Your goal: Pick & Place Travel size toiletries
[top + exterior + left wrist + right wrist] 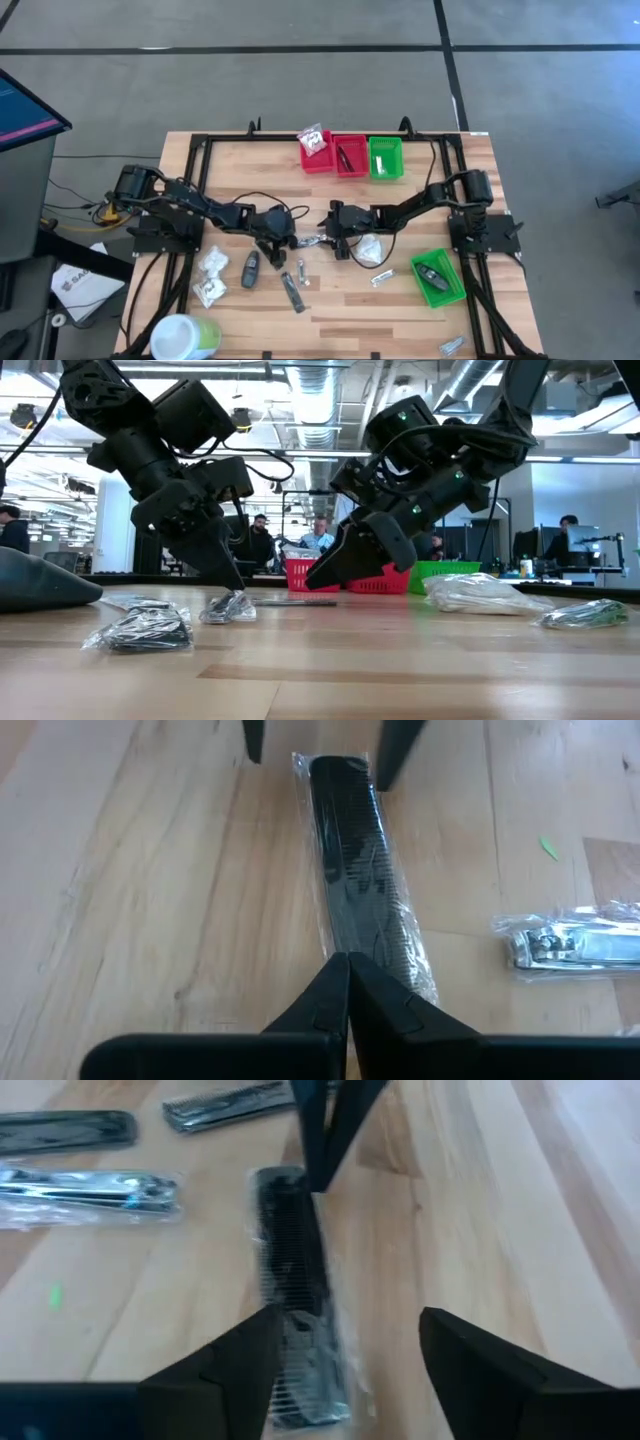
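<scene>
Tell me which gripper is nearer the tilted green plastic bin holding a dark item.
Right. The right gripper is at mid-table, to the left of the green plastic bin. The left gripper is farther off, beyond the right one, toward the table's left side.

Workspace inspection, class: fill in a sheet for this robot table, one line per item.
Surface: wooden table, items scattered.
Job's things: wrapped black comb lies flat between both grippers; wrapped nail clipper beside it; white packets near the left arm.
Clutter: white-and-green tub at the table edge; red bins and green bin at the far edge.
Grippers: left gripper shut at the comb's end; right gripper open, straddling the comb.
Cables: black leads along the arms.
Surroundings: people behind the table.
</scene>
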